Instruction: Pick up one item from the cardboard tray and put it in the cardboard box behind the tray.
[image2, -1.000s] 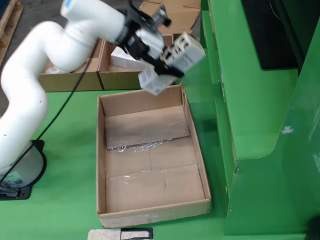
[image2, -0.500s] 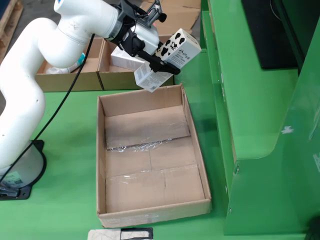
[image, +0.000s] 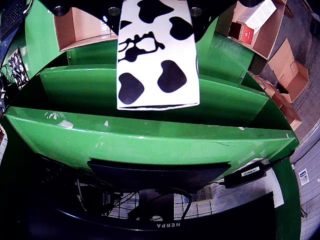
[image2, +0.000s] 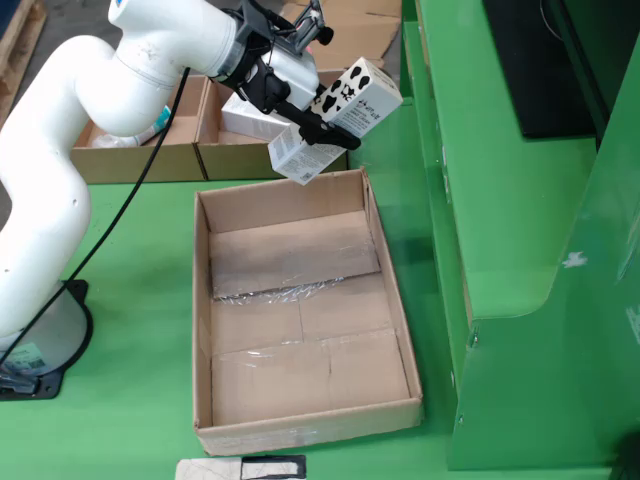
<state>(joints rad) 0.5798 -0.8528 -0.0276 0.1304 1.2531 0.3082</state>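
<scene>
In the view from above, my gripper (image2: 322, 122) is shut on a white carton with black cow spots (image2: 345, 100). The carton hangs tilted over the far edge of a large, shallow cardboard tray (image2: 203, 300), whose floor holds only a strip of clear film (image2: 285, 291). Just behind the tray stand lower cardboard boxes (image2: 140, 158); one holds a white package (image2: 250, 120). In the view that rides on the gripper, the spotted carton (image: 157, 55) fills the top centre, with dark fingers (image: 196, 11) at its upper corners.
Green shelving (image2: 500, 200) rises right of the tray in the view from above, and it fills the gripper view (image: 150, 135). The white arm (image2: 60, 180) stands on its base (image2: 40, 345) left of the tray. Open cardboard boxes (image: 255, 27) show at the gripper view's top corners.
Over the first half second the gripper swung slightly up and left and turned the carton so its spotted face shows. Since then nothing has moved.
</scene>
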